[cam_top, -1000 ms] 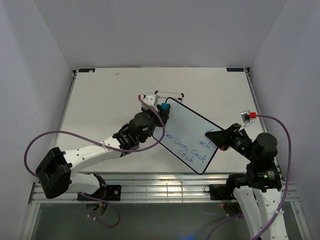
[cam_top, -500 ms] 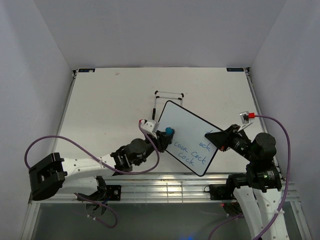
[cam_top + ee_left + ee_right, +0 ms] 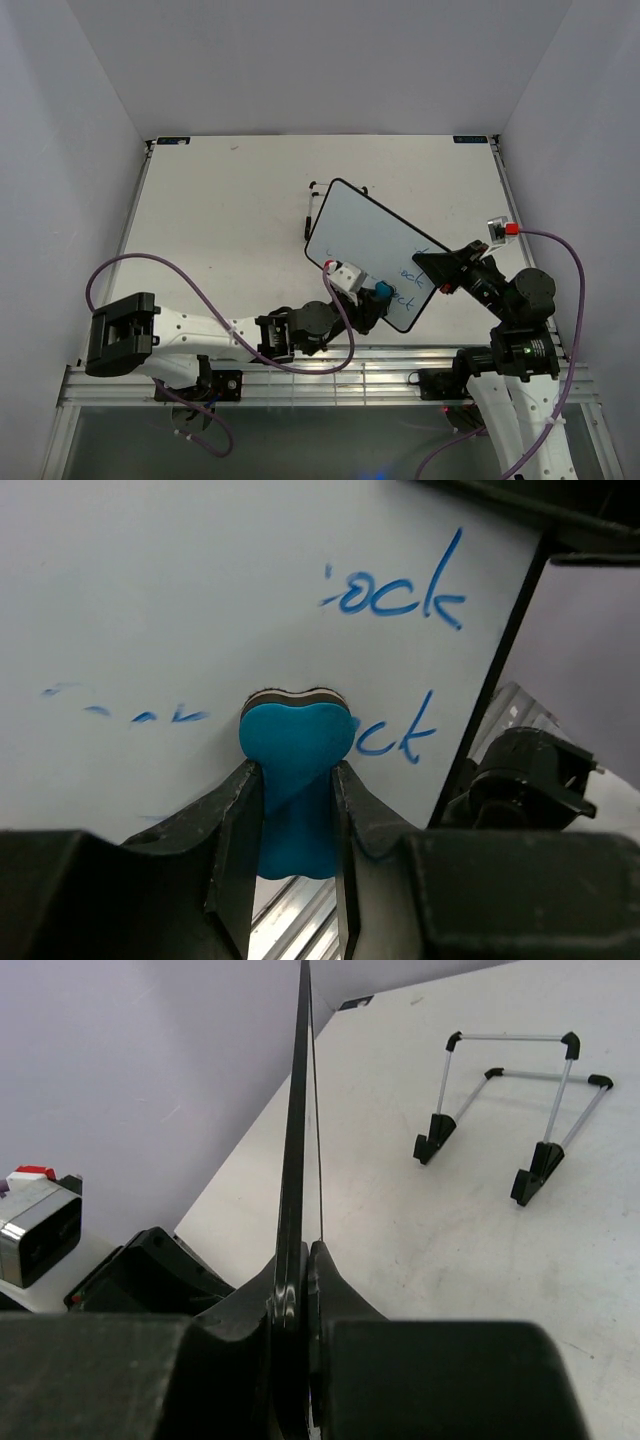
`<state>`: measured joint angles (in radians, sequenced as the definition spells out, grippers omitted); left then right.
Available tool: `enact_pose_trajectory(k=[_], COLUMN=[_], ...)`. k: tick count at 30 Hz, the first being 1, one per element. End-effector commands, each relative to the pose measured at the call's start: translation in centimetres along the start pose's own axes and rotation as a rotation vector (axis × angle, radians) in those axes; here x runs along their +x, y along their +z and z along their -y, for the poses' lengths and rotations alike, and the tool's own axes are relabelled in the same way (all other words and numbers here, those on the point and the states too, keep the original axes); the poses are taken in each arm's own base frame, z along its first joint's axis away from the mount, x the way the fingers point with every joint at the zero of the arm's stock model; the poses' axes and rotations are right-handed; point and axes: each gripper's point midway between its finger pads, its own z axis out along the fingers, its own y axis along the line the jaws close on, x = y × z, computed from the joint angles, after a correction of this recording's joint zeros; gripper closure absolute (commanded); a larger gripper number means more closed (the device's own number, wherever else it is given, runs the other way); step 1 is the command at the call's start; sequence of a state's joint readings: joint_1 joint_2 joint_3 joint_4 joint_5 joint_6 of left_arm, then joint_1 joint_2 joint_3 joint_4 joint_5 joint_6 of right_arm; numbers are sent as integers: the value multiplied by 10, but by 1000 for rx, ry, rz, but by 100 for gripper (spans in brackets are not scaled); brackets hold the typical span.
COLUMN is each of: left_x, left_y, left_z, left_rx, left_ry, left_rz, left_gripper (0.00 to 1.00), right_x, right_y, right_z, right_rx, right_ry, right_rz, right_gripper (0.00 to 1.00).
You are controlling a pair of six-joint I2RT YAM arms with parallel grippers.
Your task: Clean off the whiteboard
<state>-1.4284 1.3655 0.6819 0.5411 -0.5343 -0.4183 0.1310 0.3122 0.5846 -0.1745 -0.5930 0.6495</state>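
The whiteboard (image 3: 362,240) is held tilted above the table, mostly wiped, with blue writing left near its lower right. My right gripper (image 3: 437,268) is shut on its right edge; in the right wrist view the board (image 3: 300,1110) shows edge-on between the jaws. My left gripper (image 3: 372,297) is shut on the small blue eraser (image 3: 382,291) and presses it on the board's lower edge. In the left wrist view the eraser (image 3: 293,745) touches the board (image 3: 200,590) beside the blue words "ock".
The black wire stand (image 3: 312,208) sits on the table behind the board, mostly hidden; it shows whole in the right wrist view (image 3: 510,1110). The aluminium rail (image 3: 330,380) runs along the near table edge.
My left gripper has dragged the eraser from the board's upper left corner down to its lower edge, wiping off most of the writing. The board has shifted slightly.
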Motion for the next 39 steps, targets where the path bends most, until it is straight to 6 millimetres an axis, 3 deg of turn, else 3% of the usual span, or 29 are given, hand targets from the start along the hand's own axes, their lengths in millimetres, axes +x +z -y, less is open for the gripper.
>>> enact_pose_trajectory(k=[1,5,6,7,10,11,12,14,15,18,21,29,35,39], left_x=[-4,-6,-13,-7,-26,-21,-36,-40,-54,-62,-66,-65,-67,-57], left_y=[9,9,9,5,-6,-13,-19,-29,-35,-45,-50,-49,-40,-28], left_z=[12,-16,-31,-45,-84,-99,-115,-135,-150,-180,-193,-191,-151,-101], left_rx=[26,-112,-165,-192,-268,-294,-326,-370,-407,-474,-481,-455,-261,-106], left_ry=[31,69,61,64,13,16,-2,9,8,21,29,87,43,75], left_rz=[-26,-9,7,-9,40,34,75,93,131,156,162,149,144,98], left_gripper=[95,96,96,96,95,95,96,95,95,96,96,100,100,100], right_x=[-15,-18,-17,-18,-19,-22,-23,-23,-24,-24,-25,-34,-28,-26], right_y=[-21,-24,-24,-26,-28,-29,-30,-32,-33,-34,-37,-42,-35,-31], right_z=[-79,-83,-81,-85,-86,-89,-92,-98,-100,-104,-109,-124,-111,-106], right_rx=[-307,-303,-289,-284,-262,-264,-268,-287,-290,-295,-315,-361,-335,-333], right_ry=[18,10,22,25,36,48,61,84,103,115,119,112,135,134], right_rz=[4,4,-7,-14,-28,-29,-35,-52,-56,-66,-69,-57,-57,-61], right_gripper=[92,92,92,92,92,92,92,92,92,92,92,92,92,92])
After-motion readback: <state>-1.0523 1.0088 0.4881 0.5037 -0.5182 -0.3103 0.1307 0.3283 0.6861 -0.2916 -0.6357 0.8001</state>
